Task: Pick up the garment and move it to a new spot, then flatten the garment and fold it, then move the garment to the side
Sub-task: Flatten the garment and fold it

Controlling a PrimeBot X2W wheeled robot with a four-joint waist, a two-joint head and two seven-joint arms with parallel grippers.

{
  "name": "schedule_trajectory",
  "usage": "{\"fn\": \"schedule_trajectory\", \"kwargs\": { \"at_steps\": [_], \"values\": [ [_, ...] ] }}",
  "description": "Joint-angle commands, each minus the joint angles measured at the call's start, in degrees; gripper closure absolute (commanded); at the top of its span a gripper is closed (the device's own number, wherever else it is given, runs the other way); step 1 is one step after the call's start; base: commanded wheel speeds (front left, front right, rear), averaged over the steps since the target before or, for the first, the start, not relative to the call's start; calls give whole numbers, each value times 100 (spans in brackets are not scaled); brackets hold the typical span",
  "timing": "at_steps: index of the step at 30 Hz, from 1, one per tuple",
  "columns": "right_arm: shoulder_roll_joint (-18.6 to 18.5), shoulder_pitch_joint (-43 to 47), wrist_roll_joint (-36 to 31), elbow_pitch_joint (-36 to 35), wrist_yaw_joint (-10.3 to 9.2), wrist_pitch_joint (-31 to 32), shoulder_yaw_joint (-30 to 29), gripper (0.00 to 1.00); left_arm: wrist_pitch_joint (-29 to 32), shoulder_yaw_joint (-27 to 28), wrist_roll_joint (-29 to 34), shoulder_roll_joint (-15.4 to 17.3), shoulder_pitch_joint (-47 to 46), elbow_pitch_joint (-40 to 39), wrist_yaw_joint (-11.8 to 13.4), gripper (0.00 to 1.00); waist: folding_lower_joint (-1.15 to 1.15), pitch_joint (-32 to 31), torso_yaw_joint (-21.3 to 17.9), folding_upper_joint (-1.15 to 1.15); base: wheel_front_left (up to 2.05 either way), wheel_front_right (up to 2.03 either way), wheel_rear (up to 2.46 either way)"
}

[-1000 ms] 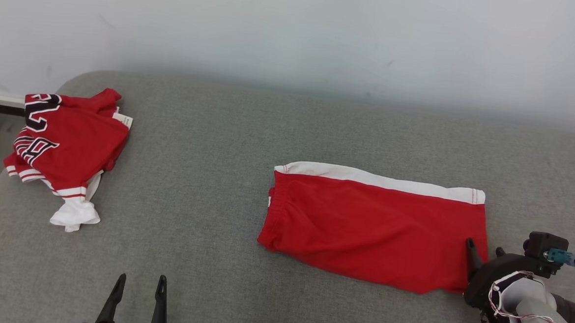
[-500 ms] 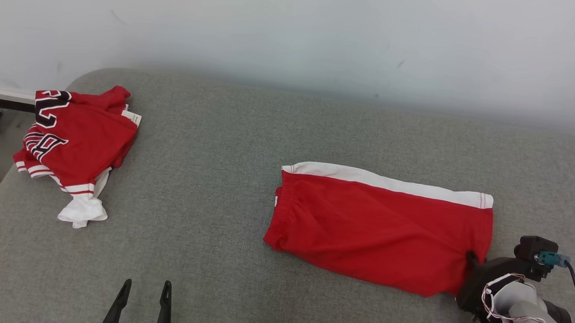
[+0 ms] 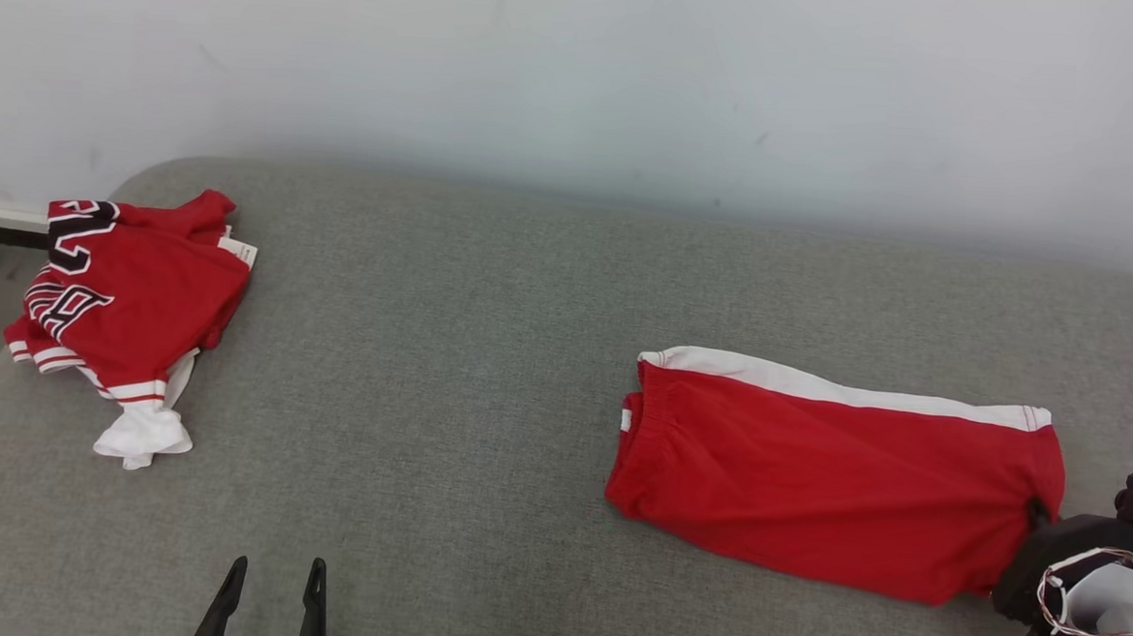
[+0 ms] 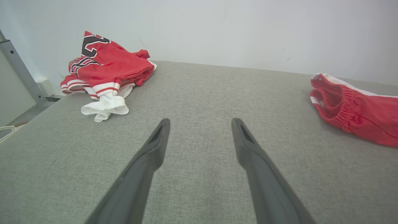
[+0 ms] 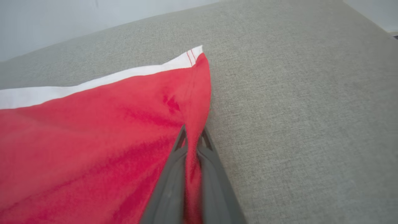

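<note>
Grey fabric cushion (image 3: 448,351), like a couch seat or a padded bench, with a plain pale wall (image 3: 580,67) right behind it.

The right gripper (image 5: 192,137) has its two dark fingers squeezed together on the red shorts (image 3: 830,477). It has them at the hem end, near the front corner, and in the right wrist view you can see a ridge of red cloth pinched up between the tips. From there the shorts stretch out flat across the right half of the cushion. The elastic waistband is at the end towards the middle, and a white stripe runs along the far edge. They look folded in half lengthwise, leg over leg.

The left gripper (image 4: 200,124) sits low at the front of the cushion with its fingers spread wide and nothing between them, well apart from the shorts.

Way over at the far left corner there's a rumpled red jersey (image 3: 131,305) with black-and-white lettering and white trim, just lying in a heap, not touching anything else.
</note>
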Motion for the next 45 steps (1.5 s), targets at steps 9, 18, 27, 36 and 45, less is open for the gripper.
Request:
{"fn": "schedule_trajectory", "kwargs": {
  "at_steps": [9, 18, 27, 36, 45],
  "values": [
    [219, -114, 360, -641, -10, 51, 204, 100, -7, 60, -71, 2, 249, 0, 24, 0, 0, -147, -281, 0, 0, 0, 0],
    [701, 186, 1188, -2300, -10, 501, 1010, 100, -7, -3, -155, 2, 224, -6, 50, 0, 0, -253, -217, 0, 0, 0, 0],
    [1293, -6, 1406, -2203, -10, 585, 1387, 100, -7, -372, -243, 2, -40, 75, 87, 0, 0, -191, 213, 0, 0, 0, 0],
    [1573, -349, 1406, -1191, -10, 347, 1476, 100, -7, -720, -412, 1, -280, 161, 148, 0, 0, 14, 610, 0, 0, 0, 0],
    [1649, -451, 1699, -982, -10, 31, 1665, 0, -7, -657, -444, 1, -289, 198, 193, 0, 0, 30, 526, 0, 0, 0, 0]
  ]
}}
